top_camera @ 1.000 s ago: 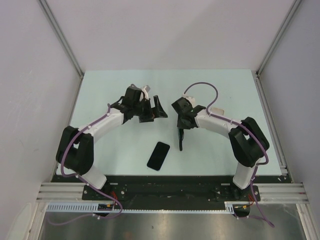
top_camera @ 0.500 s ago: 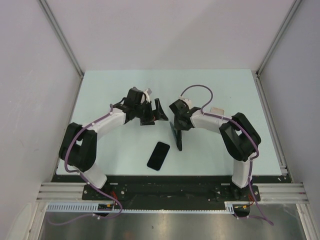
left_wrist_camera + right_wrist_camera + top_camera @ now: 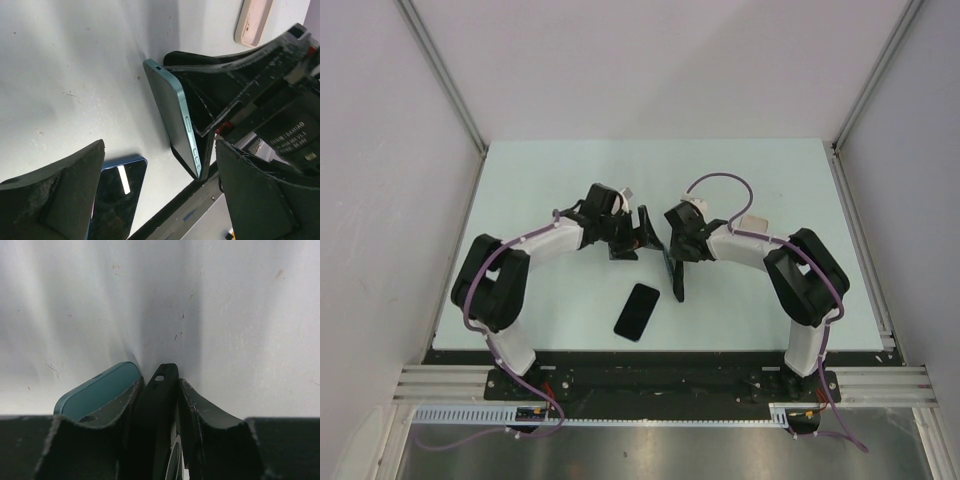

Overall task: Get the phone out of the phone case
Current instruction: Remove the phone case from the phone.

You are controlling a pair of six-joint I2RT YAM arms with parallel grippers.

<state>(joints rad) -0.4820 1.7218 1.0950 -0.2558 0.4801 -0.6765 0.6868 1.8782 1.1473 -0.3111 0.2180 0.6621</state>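
Observation:
My right gripper [image 3: 677, 252] is shut on the black phone case [image 3: 679, 280], which stands on edge on the table. In the right wrist view the fingers [image 3: 205, 412] pinch the case wall [image 3: 161, 390], and the teal phone [image 3: 95, 390] sits just outside the left finger. The left wrist view shows the teal phone [image 3: 175, 120] partly peeled out of the case [image 3: 200, 107]. My left gripper [image 3: 642, 231] is open and empty, just left of the phone [image 3: 666, 262], its jaws wide apart [image 3: 160, 145].
A second phone with a dark screen and blue rim [image 3: 637, 311] lies flat near the table's front edge and shows between my left fingers [image 3: 117, 195]. A small beige object [image 3: 752, 222] lies behind the right arm and also shows in the left wrist view [image 3: 252, 20].
My left gripper has moved right, closer to the standing phone and case. My right gripper has stayed shut on the case and shifted only slightly.

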